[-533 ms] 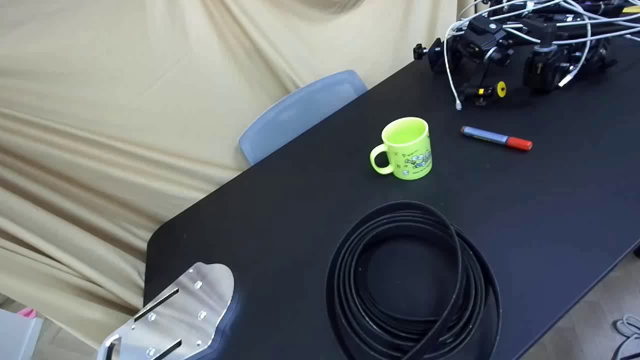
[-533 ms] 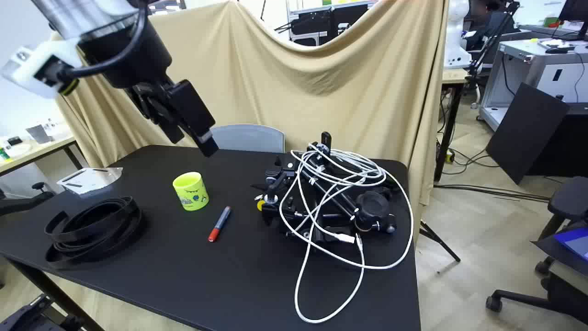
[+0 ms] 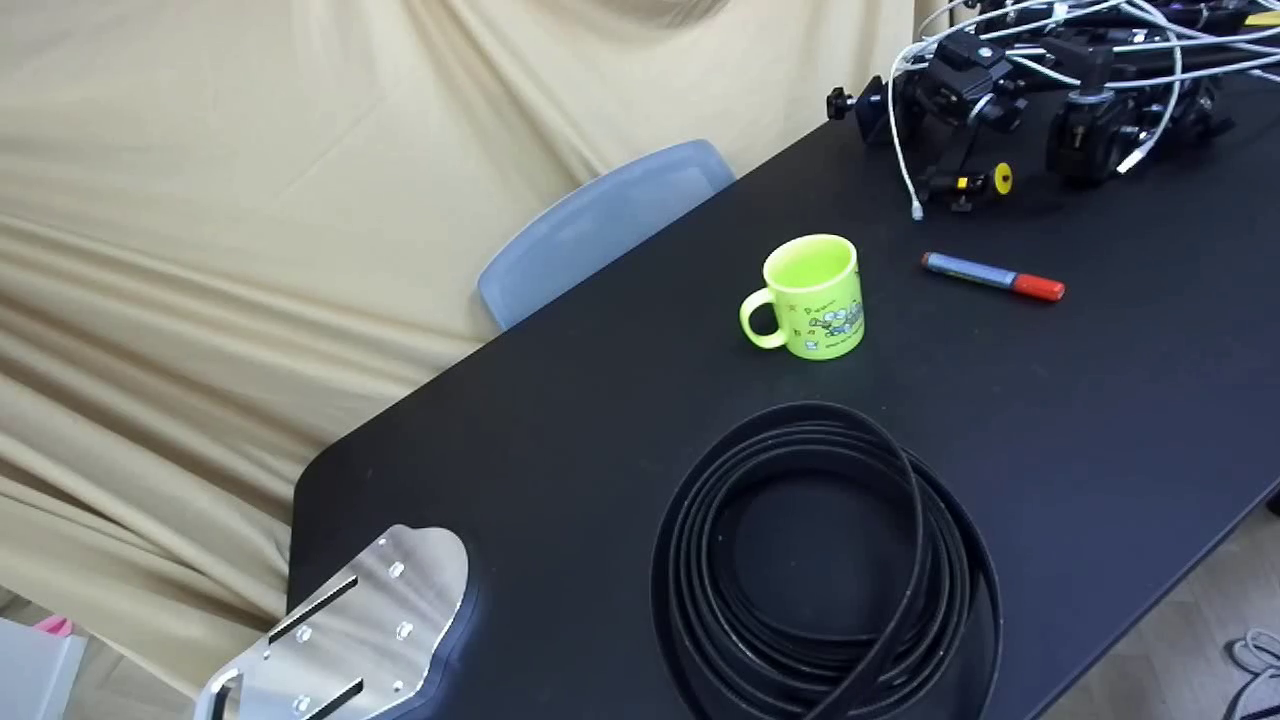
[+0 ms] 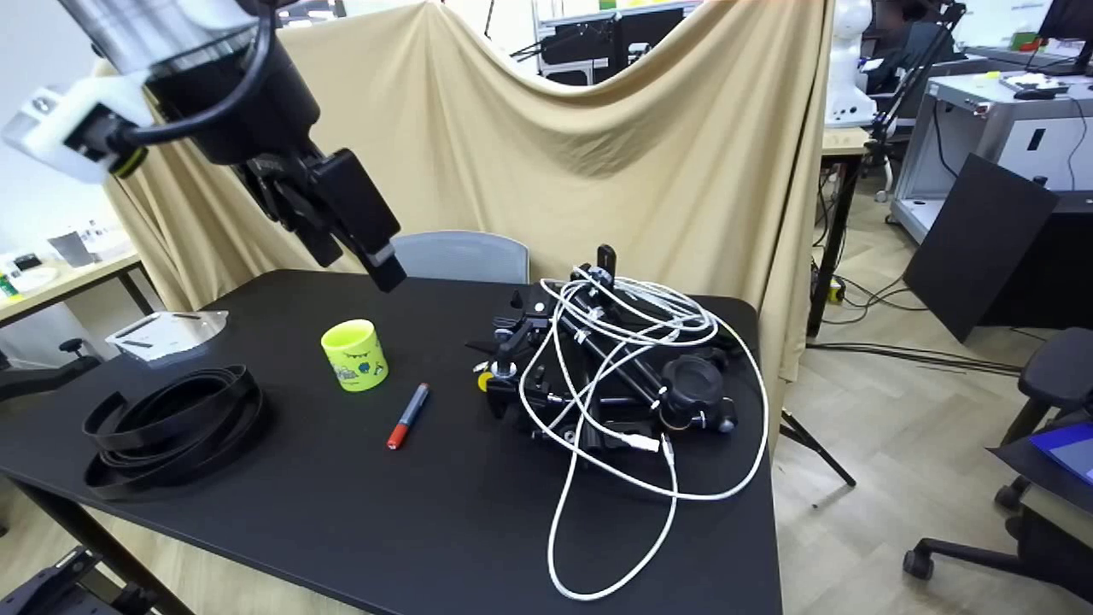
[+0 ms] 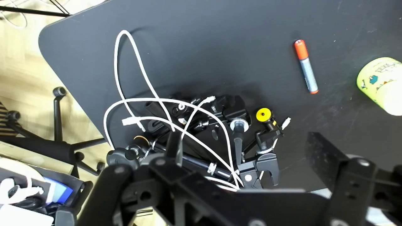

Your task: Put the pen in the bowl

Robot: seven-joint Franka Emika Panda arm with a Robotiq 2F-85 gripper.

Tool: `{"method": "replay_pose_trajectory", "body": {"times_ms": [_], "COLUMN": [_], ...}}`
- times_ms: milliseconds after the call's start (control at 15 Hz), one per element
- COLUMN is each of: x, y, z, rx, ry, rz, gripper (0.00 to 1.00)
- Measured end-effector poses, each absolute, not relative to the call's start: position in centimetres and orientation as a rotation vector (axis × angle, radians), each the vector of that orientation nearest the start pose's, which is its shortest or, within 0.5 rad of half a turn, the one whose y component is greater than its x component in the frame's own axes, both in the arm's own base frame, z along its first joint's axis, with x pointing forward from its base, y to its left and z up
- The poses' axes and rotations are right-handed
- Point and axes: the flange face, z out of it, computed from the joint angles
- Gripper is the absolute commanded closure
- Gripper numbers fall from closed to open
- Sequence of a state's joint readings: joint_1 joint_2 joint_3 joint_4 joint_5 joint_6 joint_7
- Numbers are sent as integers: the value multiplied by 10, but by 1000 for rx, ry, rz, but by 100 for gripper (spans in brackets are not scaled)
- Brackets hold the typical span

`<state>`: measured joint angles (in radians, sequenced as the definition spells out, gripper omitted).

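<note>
The pen (image 3: 993, 276), a blue marker with a red end, lies flat on the black table. It also shows in an exterior view (image 4: 408, 417) and in the wrist view (image 5: 306, 66). The bowl is a lime-green mug (image 3: 825, 315) standing upright beside the pen, apart from it; its handle shows in that view. The mug is also in an exterior view (image 4: 354, 357) and cut off at the right edge of the wrist view (image 5: 380, 83). My gripper (image 4: 359, 263) hangs well above the table, near the mug in that view. In the wrist view the gripper (image 5: 248, 149) has its fingers wide apart with nothing held.
Black camera mounts and clamps (image 4: 615, 376) with tangled white cables (image 4: 598, 461) lie on the table near the pen. A black coiled hose (image 3: 830, 560) lies on the table near the mug. A metal plate (image 3: 360, 620) and a blue-grey chair (image 3: 610, 220) stand by the table edge.
</note>
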<state>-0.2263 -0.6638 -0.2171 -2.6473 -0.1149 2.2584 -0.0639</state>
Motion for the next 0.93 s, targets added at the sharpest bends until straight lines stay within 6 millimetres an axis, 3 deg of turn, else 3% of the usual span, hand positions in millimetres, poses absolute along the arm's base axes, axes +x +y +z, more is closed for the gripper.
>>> {"method": "replay_pose_trajectory", "body": {"times_ms": [600, 933], "x": [335, 358], "y": [-162, -133], "z": [467, 440], "rx": [-3112, -3140], "ry": [435, 225], "rz": [-411, -375], "gripper": [0, 0]}}
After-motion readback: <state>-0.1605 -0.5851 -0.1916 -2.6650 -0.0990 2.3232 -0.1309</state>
